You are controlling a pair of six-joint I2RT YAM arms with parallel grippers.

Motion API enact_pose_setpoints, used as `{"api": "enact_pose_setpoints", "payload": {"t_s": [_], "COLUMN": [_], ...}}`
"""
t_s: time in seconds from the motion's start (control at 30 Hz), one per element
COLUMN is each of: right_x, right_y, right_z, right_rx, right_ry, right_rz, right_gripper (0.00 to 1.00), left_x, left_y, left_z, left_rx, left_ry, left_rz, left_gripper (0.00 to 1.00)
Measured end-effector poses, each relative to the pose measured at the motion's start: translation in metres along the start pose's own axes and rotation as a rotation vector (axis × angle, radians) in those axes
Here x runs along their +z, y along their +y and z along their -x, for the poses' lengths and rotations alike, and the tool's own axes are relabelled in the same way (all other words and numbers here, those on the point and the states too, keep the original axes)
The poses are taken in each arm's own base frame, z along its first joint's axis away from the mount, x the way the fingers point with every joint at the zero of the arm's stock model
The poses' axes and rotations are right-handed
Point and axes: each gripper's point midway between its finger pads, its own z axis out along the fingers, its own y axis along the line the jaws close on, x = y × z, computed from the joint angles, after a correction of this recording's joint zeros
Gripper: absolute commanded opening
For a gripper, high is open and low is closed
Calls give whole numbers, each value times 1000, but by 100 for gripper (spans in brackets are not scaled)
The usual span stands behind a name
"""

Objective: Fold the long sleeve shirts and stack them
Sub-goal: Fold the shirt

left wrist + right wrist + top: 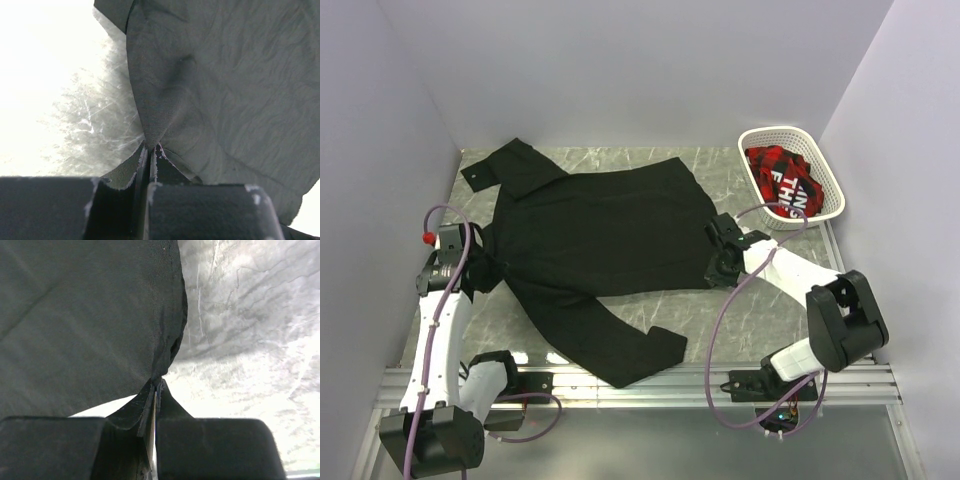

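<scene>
On the left of the overhead view, the left gripper (483,258) is seen at the left edge of the black long sleeve shirt (605,235), which is spread flat across the marble-patterned table (665,300) between the two arms. In the left wrist view its fingers (142,160) are closed together, and a fold of the shirt's dark fabric is pinched between their tips, with the cloth fanning out up and to the right from that point. One sleeve (505,165) is stretched toward the far left corner, while the other sleeve (610,345) is laid diagonally toward the near edge, its cuff ending near the middle of the table front. At the shirt's right edge the right gripper (722,250) is lowered onto the cloth. In the right wrist view its fingers (165,405) are shut, with the hem of the fabric clamped between them; the shirt is spread to the upper left, and bare table is seen to the right. Further right, in the far corner, a white basket (790,134) is placed apart from the shirt, and a red plaid garment (778,170) is held inside it.
</scene>
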Motion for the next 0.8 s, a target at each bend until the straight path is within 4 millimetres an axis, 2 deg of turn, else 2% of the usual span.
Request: {"api": "enact_pose_setpoints", "payload": {"t_s": [0.2, 0.37, 0.5, 0.63, 0.8], "right_x": [-9, -10, -16, -27, -36], "right_y": [0, -4, 0, 13, 23], "right_z": [4, 2, 8, 26, 45], "right_rx": [-42, -69, -83, -81, -65], "right_ry": [-12, -3, -12, -47, -80], "right_rz": [10, 0, 9, 45, 80], "right_gripper": [0, 0, 0, 0, 0], "left_x": [3, 14, 15, 14, 16], "left_y": [2, 14, 27, 28, 32], "left_z": [-10, -42, -64, -67, -60], "left_rx": [-12, -41, -67, -71, -66], "left_ry": [38, 138, 204, 215, 185], "left_rz": [-4, 3, 27, 31, 62], "left_gripper": [9, 12, 15, 20, 20]}}
